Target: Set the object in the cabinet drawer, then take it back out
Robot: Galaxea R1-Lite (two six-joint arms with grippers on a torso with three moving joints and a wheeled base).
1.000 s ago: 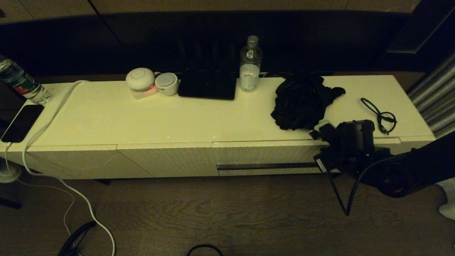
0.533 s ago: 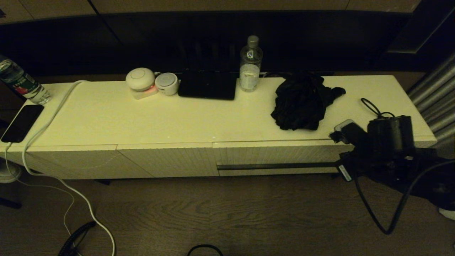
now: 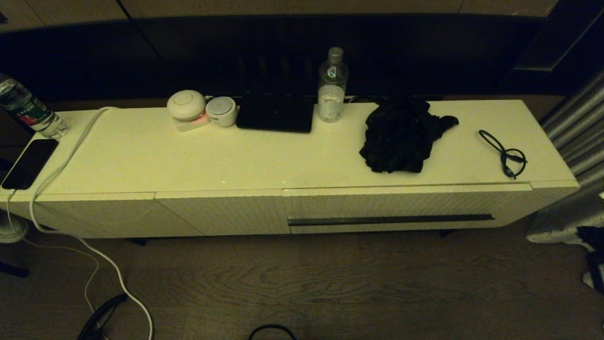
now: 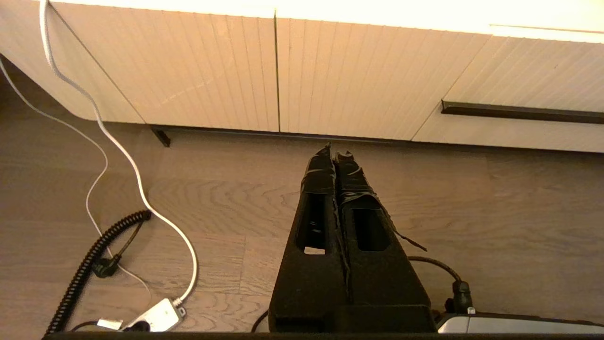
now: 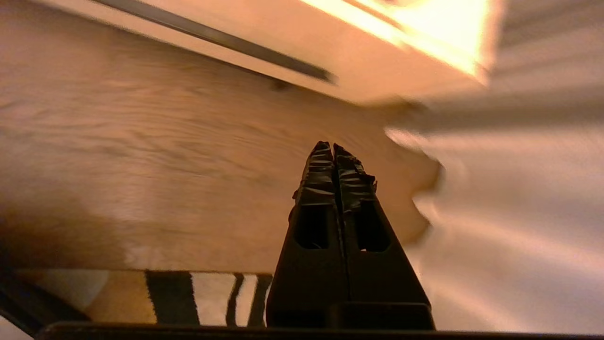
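Dim home living room or bedroom. Long low cream cabinet [image 3: 283,160] with ribbed fronts on wood-plank floor [image 3: 302,288]. On top: water bottle [image 3: 332,85], phone [image 3: 29,163] on white charging cable [image 3: 61,165], crumpled black cloth [image 3: 401,134]. Curtain folds [image 3: 575,123] at right edge of frame.

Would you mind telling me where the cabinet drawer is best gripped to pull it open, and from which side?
Probably by the long dark handle strip across the ribbed front of the cabinet drawer, near its middle so the pull stays even. Come from the front, the robot's side, since the drawer sits shut and flush and that recessed strip looks like the only edge to hook.
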